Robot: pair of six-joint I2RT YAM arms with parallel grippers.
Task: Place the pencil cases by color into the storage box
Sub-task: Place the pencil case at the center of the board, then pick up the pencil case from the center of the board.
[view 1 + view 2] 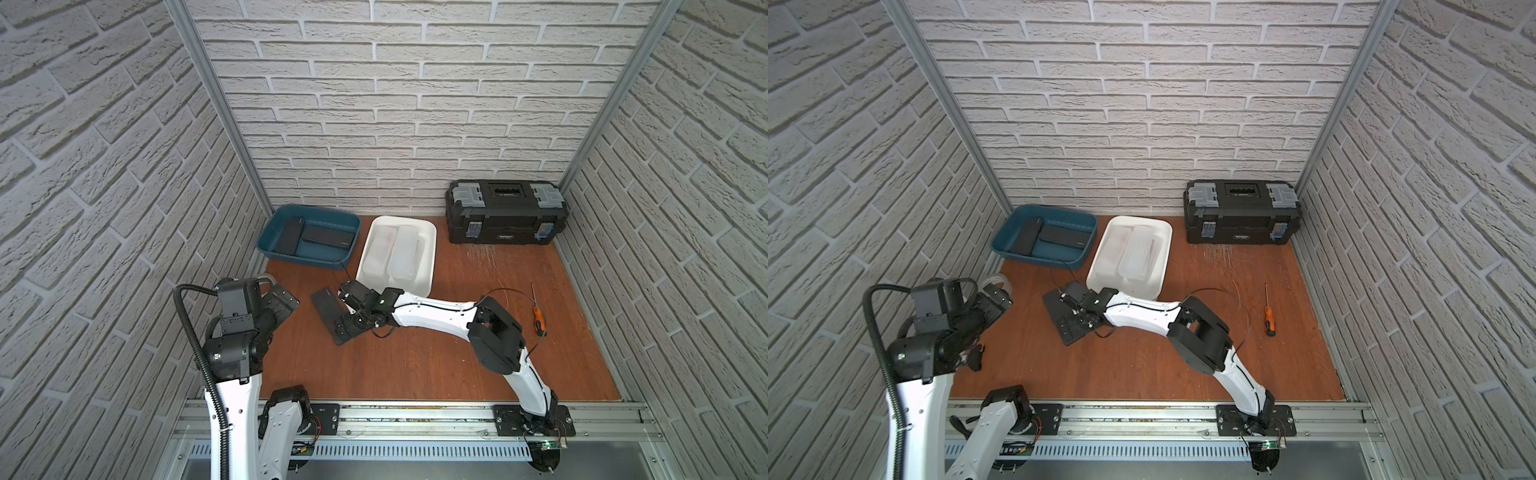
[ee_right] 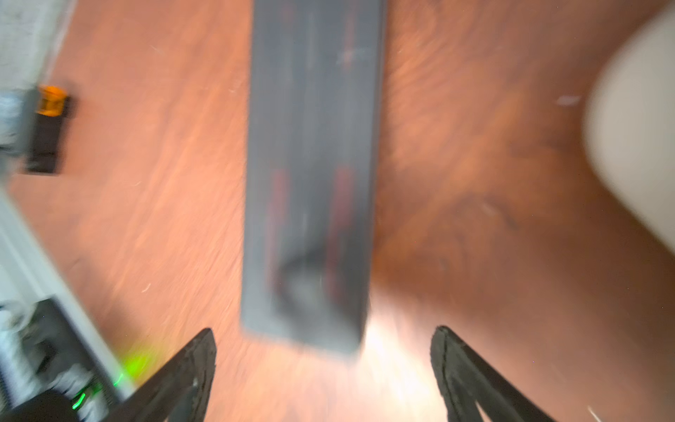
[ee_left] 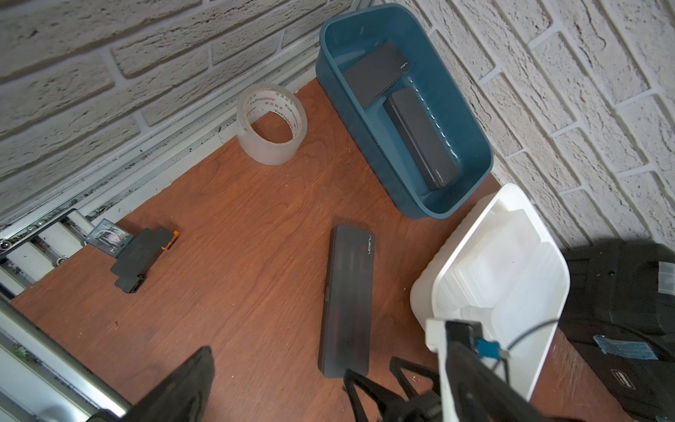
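One black pencil case (image 1: 324,303) (image 3: 347,303) lies flat on the wooden table in front of the two boxes. My right gripper (image 1: 338,311) (image 2: 325,334) is low over its near end, open, its fingers wider than the case and not touching it; that wrist view is blurred. The blue storage box (image 1: 266,245) (image 3: 431,208) holds two black cases (image 1: 330,239) (image 3: 420,139). Frosted white cases (image 1: 405,253) (image 3: 511,277) lie in the white storage box (image 1: 430,266) (image 3: 456,252). My left gripper (image 1: 284,301) hangs open, left of the loose case, holding nothing.
A clear tape roll (image 3: 272,124) and a small black relay (image 3: 142,255) sit near the left wall. A black toolbox (image 1: 505,212) stands at the back right. An orange-handled screwdriver (image 1: 539,320) lies right of my right arm.
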